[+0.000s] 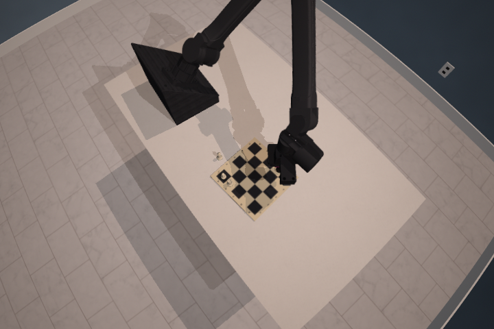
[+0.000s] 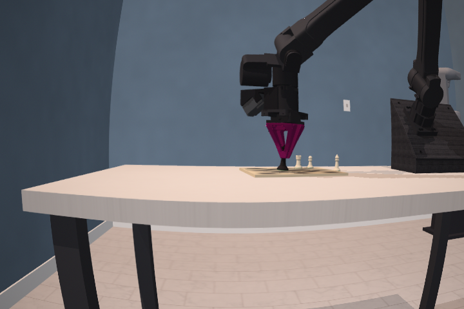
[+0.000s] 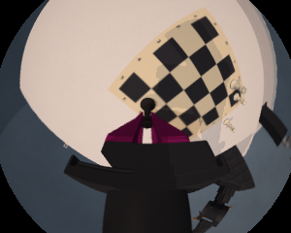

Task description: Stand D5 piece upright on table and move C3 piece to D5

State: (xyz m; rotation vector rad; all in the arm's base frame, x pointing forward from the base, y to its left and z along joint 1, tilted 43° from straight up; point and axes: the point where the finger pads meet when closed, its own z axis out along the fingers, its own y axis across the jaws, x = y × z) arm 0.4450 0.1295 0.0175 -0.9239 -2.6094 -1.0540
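Observation:
My gripper (image 2: 284, 157) (image 3: 146, 116) is shut on the head of a black chess piece (image 2: 282, 165) (image 3: 146, 103). The piece is upright, its base at or just above the board (image 1: 254, 218) (image 2: 294, 175) (image 3: 149, 49); contact is unclear. In the wrist view it is over an edge square beside a dark corner square. In the top view, the arm hides it and the labels are unreadable. A white bishop-like piece (image 1: 219, 155) (image 2: 336, 163) (image 3: 229, 124) stands upright on the table beside the board.
A white pawn (image 1: 223, 175) (image 2: 310, 161) stands on the dark corner square at the board's left in the top view. A white rook (image 1: 228, 183) (image 2: 298, 161) stands beside it. The arm's dark wedge base (image 1: 195, 101) (image 2: 437, 145) is beyond the bishop's side of the board.

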